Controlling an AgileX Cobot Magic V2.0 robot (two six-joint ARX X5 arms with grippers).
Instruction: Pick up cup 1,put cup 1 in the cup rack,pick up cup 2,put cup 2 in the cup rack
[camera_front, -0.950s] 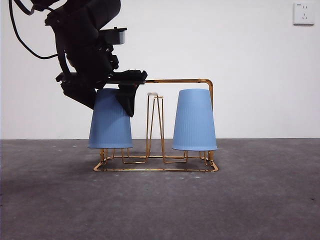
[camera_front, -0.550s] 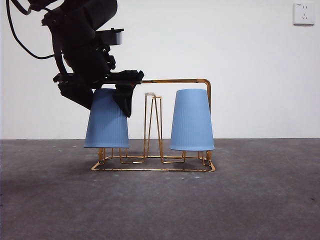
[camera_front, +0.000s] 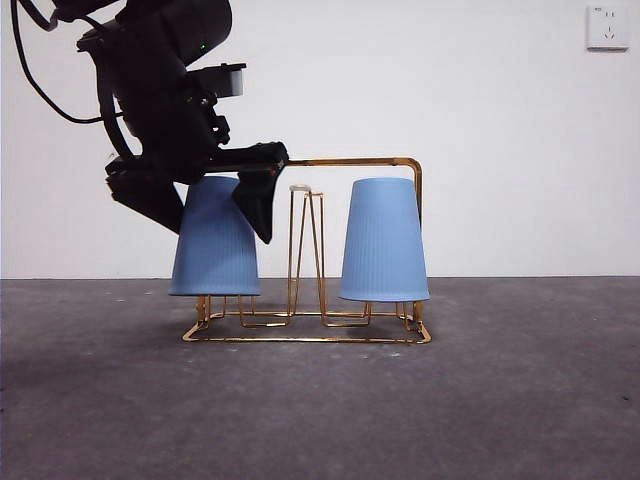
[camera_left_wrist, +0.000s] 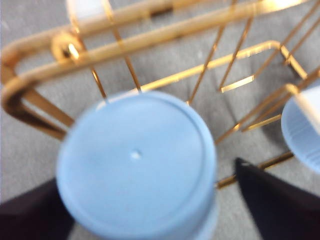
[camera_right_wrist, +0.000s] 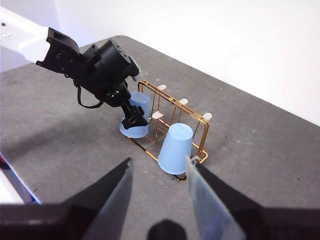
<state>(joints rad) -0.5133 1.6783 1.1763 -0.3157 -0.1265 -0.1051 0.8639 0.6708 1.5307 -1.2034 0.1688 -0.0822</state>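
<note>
Both blue cups (camera_front: 385, 240) sit inverted in the cup rack (camera_front: 306, 333), so we judge only withdrawal remains: our left hand (camera_front: 205, 205), at the frame's upper left, straddles the left cup (camera_front: 214, 245) with jaws spread, while our right hand (camera_right_wrist: 157, 197) waits open.

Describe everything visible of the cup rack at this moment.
The cup rack is thin gold wire, seemingly metal: a rectangular base flat on the grey table, a tall arched frame above, and upright hairpin prongs, the bare ones white-tipped. It stands upright and level. Two ribbed blue cups sit upside down over its prongs, the left cup and the right cup. The left gripper straddles the left cup's top, open, by the frame's top bar.
</note>
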